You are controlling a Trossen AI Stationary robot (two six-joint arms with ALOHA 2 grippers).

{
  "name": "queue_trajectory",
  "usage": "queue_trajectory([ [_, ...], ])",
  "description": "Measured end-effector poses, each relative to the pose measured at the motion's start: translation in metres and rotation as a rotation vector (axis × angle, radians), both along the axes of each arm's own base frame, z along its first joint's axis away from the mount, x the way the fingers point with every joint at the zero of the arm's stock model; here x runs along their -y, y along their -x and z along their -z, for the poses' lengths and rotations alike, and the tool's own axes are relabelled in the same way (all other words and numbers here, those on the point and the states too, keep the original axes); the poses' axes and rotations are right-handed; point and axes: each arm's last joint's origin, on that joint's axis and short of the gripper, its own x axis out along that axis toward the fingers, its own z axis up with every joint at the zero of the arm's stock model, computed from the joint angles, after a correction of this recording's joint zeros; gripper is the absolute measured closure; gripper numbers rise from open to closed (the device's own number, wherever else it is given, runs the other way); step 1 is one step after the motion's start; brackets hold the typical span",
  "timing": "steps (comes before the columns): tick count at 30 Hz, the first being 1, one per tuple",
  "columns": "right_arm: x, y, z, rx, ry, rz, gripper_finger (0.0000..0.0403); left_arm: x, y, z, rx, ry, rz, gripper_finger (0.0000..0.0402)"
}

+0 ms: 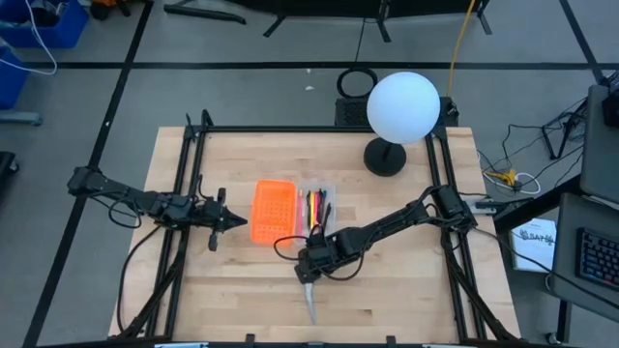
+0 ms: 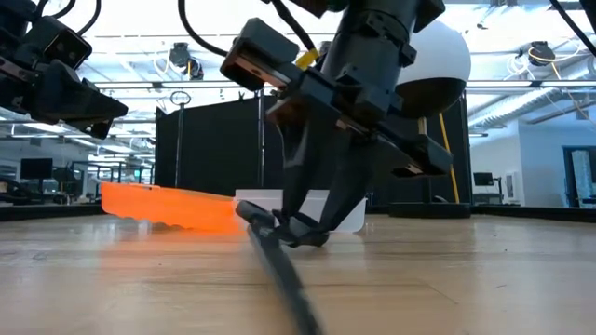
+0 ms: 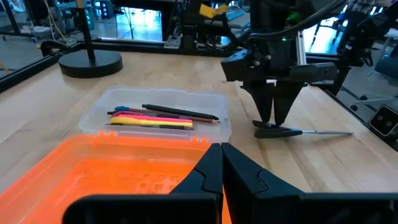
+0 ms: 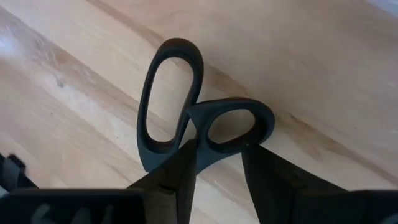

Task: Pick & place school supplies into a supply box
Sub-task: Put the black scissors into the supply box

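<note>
Lying flat on the wooden worktop, the scissors sit at its near-middle, just in front of the supply box. Long axis runs toward the worktop's front edge in the high view: black loop handles at the far end, closed grey blades pointing to the front edge.

Right pincer: lowered over the handle end, fingers parted and straddling one handle loop; one finger overlaps that loop in the right wrist view, but whether either finger touches it cannot be told. The low view shows the fingertips down at worktop level beside the handles.

Supply box: clear shallow tray, just beyond the right pincer toward the worktop's middle. Contents: pens and pencils in black, pink, yellow and blue, lying side by side along the box's length.

Orange perforated tray: just beside the supply box on its left, parallel to it.

Left pincer: fingers pressed together, holding nothing, raised just left of the orange tray and aimed at it.

White globe lamp: on a black round base at the worktop's far right.
</note>
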Motion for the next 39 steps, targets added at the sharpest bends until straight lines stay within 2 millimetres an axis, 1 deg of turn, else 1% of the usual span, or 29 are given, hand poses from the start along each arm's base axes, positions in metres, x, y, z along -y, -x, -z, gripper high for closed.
queue_trajectory([
  [5, 0.001, 0.002, -0.002, 0.0, 0.018, -0.023, 0.0277, 0.0, 0.0, 0.0, -0.001, 0.001, 0.0, 0.0394],
  [10, 0.001, -0.001, -0.008, 0.05, 0.004, -0.015, 0.0277, 0.0, 0.0, 0.0, -0.003, 0.001, 0.0, 0.0394],
  [12, 0.001, 0.0, -0.012, 0.065, 0.029, -0.005, 0.0279, 0.0, 0.0, 0.0, -0.003, 0.0, 0.0, 0.0394],
  [19, -0.004, 0.003, -0.034, 0.154, 0.065, 0.008, 0.0297, 0.0, 0.0, 0.0, -0.003, 0.0, 0.0, 0.0394],
  [23, -0.007, -0.006, -0.043, 0.259, 0.068, 0.003, 0.0298, 0.0, 0.0, 0.0, -0.003, -0.002, 0.001, 0.0394],
  [26, -0.009, -0.014, -0.053, 0.293, 0.059, -0.002, 0.0298, 0.0, 0.0, 0.0, -0.002, -0.006, 0.001, 0.0394],
  [29, -0.008, -0.015, -0.061, 0.238, 0.059, -0.031, 0.0298, 0.0, 0.0, 0.0, -0.001, -0.009, 0.002, 0.0394],
  [32, -0.004, -0.015, -0.076, 0.197, 0.075, -0.039, 0.0298, 0.0, 0.0, 0.0, 0.0, -0.008, 0.002, 0.0394],
  [34, -0.002, -0.016, -0.085, 0.193, 0.087, -0.11, 0.0298, 0.0, 0.0, 0.0, 0.0, -0.015, 0.003, 0.0394],
  [35, -0.002, -0.018, -0.09, 0.219, 0.104, -0.156, 0.0298, 0.0, 0.0, 0.0, 0.0, -0.022, 0.005, 0.0394],
  [37, -0.002, -0.019, -0.094, 0.247, 0.15, -0.203, 0.0298, 0.0, 0.0, 0.0, 0.001, -0.024, 0.005, 0.0394],
  [39, 0.0, -0.018, -0.093, 0.225, 0.156, -0.18, 0.0298, 0.0, 0.0, 0.0, 0.001, -0.025, 0.005, 0.0394],
])
